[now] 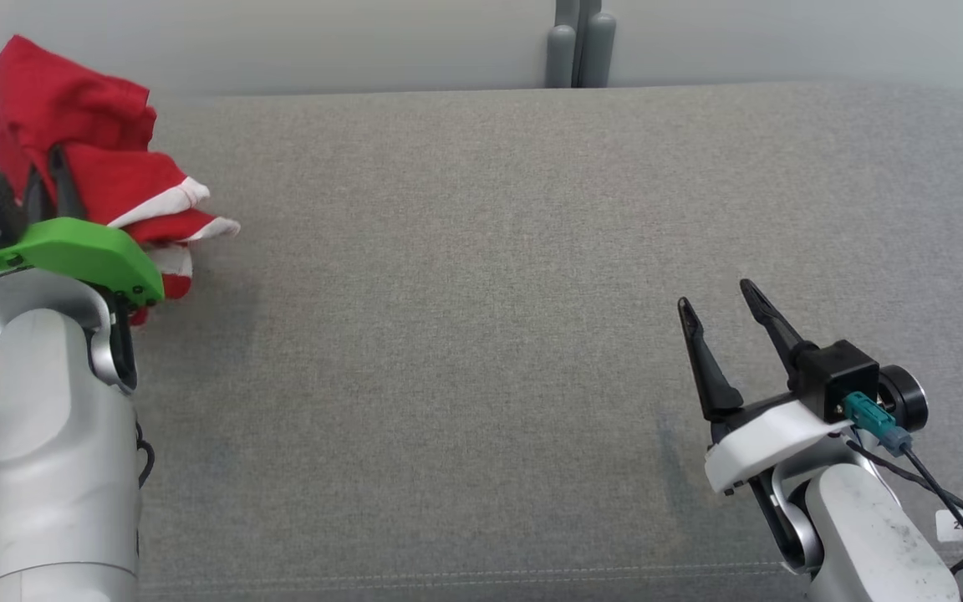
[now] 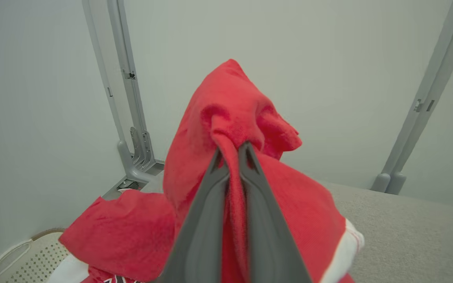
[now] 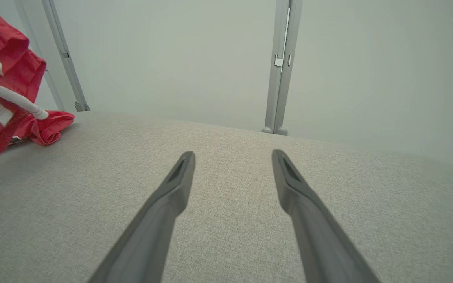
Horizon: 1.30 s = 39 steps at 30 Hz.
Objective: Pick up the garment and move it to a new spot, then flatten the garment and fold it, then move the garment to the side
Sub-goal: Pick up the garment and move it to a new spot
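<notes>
A red garment with white trim hangs bunched at the far left of the grey table, lifted off the surface. My left gripper is shut on a fold of it; in the left wrist view the two fingers pinch the red garment, which drapes down both sides. My right gripper stands open above the table at the lower right with nothing between its fingers. From the right wrist view the garment hangs at the far left.
A pale perforated basket lies below the garment at the table's left end. Grey posts stand behind the table's far edge against a pale wall. The table's front edge runs along the bottom.
</notes>
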{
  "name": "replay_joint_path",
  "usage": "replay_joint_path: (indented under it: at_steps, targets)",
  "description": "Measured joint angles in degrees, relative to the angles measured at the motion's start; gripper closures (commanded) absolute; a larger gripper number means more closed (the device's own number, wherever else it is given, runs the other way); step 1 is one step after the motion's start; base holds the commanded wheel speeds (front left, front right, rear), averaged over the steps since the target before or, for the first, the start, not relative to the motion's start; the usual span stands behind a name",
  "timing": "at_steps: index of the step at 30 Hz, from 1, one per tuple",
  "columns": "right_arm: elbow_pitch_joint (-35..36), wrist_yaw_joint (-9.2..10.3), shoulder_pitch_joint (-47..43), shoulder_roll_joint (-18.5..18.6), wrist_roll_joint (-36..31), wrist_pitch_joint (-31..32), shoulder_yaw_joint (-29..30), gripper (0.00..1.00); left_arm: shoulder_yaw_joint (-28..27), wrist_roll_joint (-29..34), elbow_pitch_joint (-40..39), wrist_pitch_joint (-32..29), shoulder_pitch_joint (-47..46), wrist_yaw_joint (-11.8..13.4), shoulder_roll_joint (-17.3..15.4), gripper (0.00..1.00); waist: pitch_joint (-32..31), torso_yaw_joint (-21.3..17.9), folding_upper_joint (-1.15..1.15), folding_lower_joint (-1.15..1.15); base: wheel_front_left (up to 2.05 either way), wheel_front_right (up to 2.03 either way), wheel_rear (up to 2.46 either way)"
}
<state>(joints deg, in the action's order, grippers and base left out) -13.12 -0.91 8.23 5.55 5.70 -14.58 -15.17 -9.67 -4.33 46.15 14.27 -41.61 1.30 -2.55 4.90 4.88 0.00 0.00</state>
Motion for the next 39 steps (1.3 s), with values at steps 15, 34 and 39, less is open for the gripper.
replay_joint_path:
  at_steps: [15, 34, 39]
  targets:
    - [-0.3, -0.01, -1.6, -0.5, 0.0, 0.0, -0.7, 0.00, 7.8, -3.5, -2.3, 0.1, -0.2, -3.7, 1.8, 1.00, -4.1, -8.3, 0.00, 0.00, 0.00, 0.00, 0.00]
    - [0.7, -1.13, -0.7, -1.1, 0.0, 0.0, -2.3, 0.00, 28.6, -24.4, -2.2, -1.7, 3.9, -0.9, 1.6, 1.00, -0.4, -21.7, 0.00, 0.00, 0.00, 0.00, 0.00]
    - [1.0, -1.54, 0.9, -1.3, 0.0, 0.0, -2.4, 0.00, 34.3, -24.5, -2.1, -1.6, 5.0, 0.8, 1.4, 1.00, 2.0, -24.3, 0.00, 0.00, 0.00, 0.00, 0.00]
